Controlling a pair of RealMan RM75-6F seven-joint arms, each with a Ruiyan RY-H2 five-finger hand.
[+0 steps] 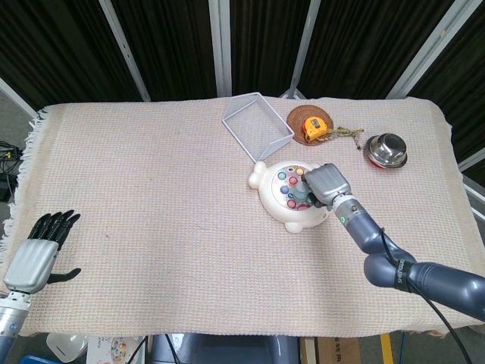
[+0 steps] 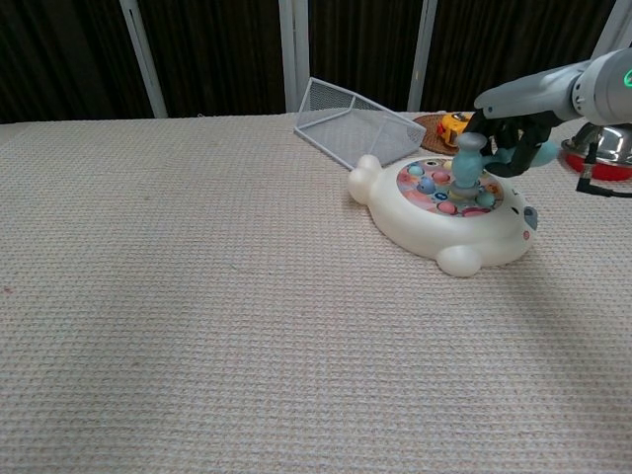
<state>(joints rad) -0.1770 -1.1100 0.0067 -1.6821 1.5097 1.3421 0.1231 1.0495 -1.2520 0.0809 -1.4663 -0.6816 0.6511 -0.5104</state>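
- Whack-a-mole toy (image 1: 290, 195) sits right of centre on the table (image 1: 151, 227).
- Right hand (image 1: 327, 184) grips the toy hammer (image 2: 466, 163), its head down on a peg; several pegs stand raised.
- Left hand (image 1: 34, 256) idle, fingers apart, empty.

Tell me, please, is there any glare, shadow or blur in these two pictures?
Head view: sharp, evenly lit, bright glare only on the steel bowl. Chest view: the seal toy throws a soft shadow to its right; the right robot hand with the toy hammer looks slightly blurred.
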